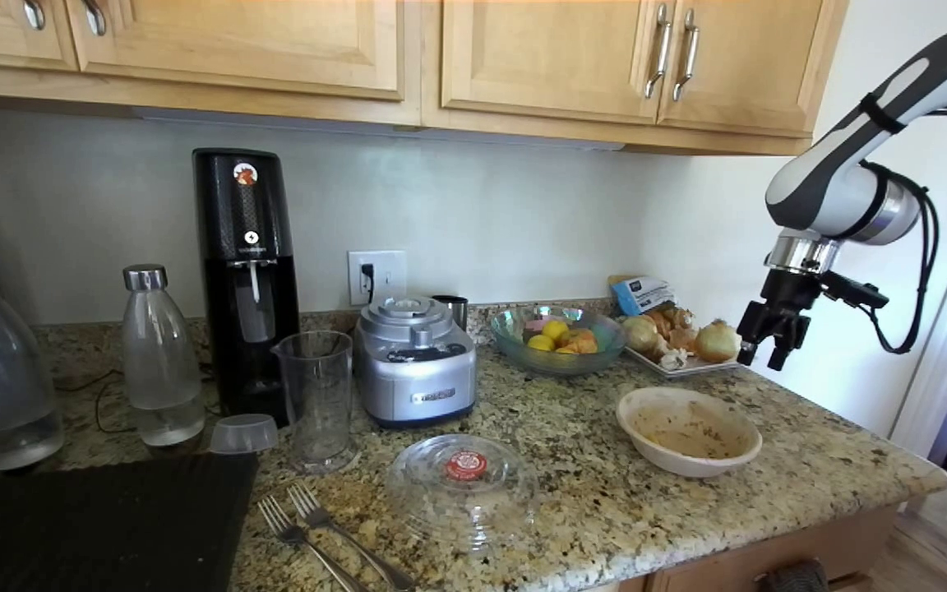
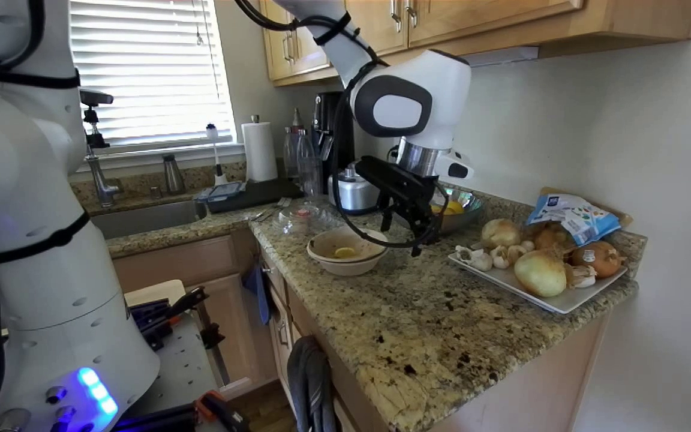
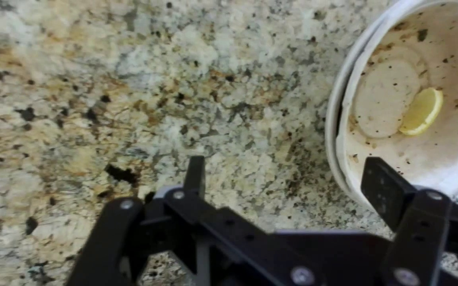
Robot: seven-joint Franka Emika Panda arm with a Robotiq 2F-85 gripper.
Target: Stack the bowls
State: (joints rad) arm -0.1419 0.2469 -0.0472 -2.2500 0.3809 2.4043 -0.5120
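Two beige bowls are nested on the granite counter. The upper bowl [image 2: 323, 245] sits inside the lower bowl [image 2: 348, 269], and it also shows in an exterior view [image 1: 679, 423]. In the wrist view the upper bowl [image 3: 384, 95] lies at the right, with the lower bowl's rim [image 3: 333, 111] just outside it. A lemon wedge [image 3: 424, 111] and dark specks lie in the upper bowl. My gripper [image 3: 285, 159] is open and empty, with the counter visible between its fingers. In the exterior views the gripper [image 1: 761, 355] hangs above the counter beside the bowls [image 2: 401, 237].
A tray [image 2: 513, 285] of onions and garlic and a clear glass bowl [image 1: 515, 349] of fruit stand near the wall. A clear plastic lid [image 1: 461, 489], forks [image 1: 334, 530] and a food processor [image 1: 428, 378] are also on the counter. Cabinets [image 1: 547, 57] hang above.
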